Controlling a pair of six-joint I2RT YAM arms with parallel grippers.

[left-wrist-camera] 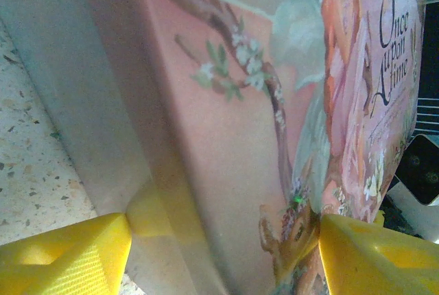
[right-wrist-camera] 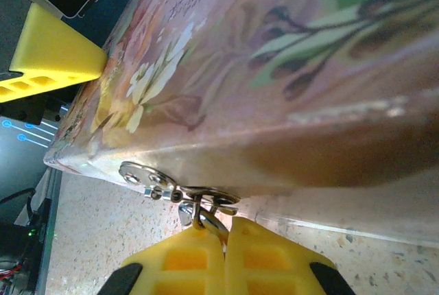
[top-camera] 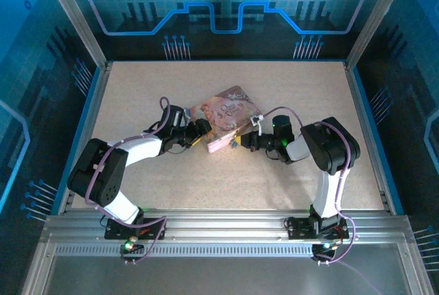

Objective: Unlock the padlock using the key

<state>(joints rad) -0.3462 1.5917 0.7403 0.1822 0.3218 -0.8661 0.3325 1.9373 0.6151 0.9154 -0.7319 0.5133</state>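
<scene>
While the left gripper [left-wrist-camera: 223, 250] hugs the big pink box [top-camera: 223, 113] with its yellow fingers [left-wrist-camera: 68, 254] pressed on both sides, it should hold the box very steady on the table [top-camera: 274, 185]. That way the right gripper [right-wrist-camera: 225, 254], its fingers squeezed tight together just under the metal clasp [right-wrist-camera: 147, 177] on the box's edge, can work with small, slow turns and no tugging. The padlock [right-wrist-camera: 199, 216] hangs from that clasp, and its thin, shiny silver loop goes down between the right fingertips, which hide its body and maybe the key, so I cannot tell what they pinch.
</scene>
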